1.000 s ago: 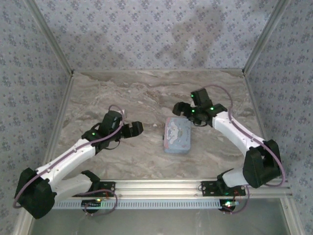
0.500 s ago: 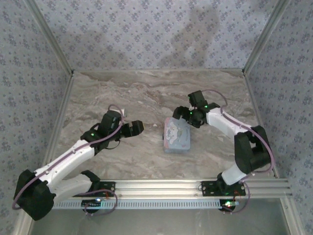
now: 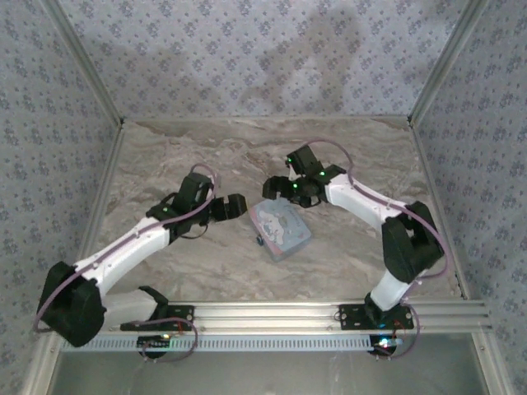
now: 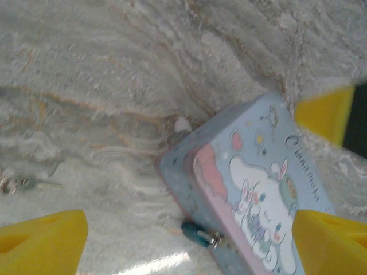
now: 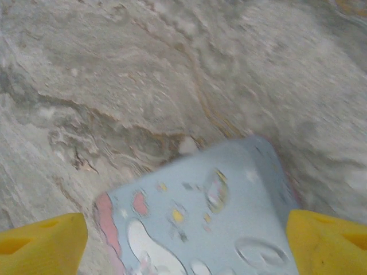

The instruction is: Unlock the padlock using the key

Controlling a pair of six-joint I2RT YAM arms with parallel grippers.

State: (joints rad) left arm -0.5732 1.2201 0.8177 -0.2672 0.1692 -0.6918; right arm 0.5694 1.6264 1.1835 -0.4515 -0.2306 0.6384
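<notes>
- Both arms converge on the cartoon-printed tin on the marble tabletop. The left pincer and right pincer both stand wide open, holding nothing.
- The dark bluish padlock hangs at a clasp on the tin's side wall. The key lies flat on the tabletop, well apart from it, off to the left in the left wrist view.
- You probably need the key first: come down on its ring end and leave the blade free, while your other pincer steadies the tin.
- Hard to read are the padlock's keyhole and shackle and the key's teeth. The right wrist view is blurred, and the yellow fingertips are cut off at the frame edges.
</notes>
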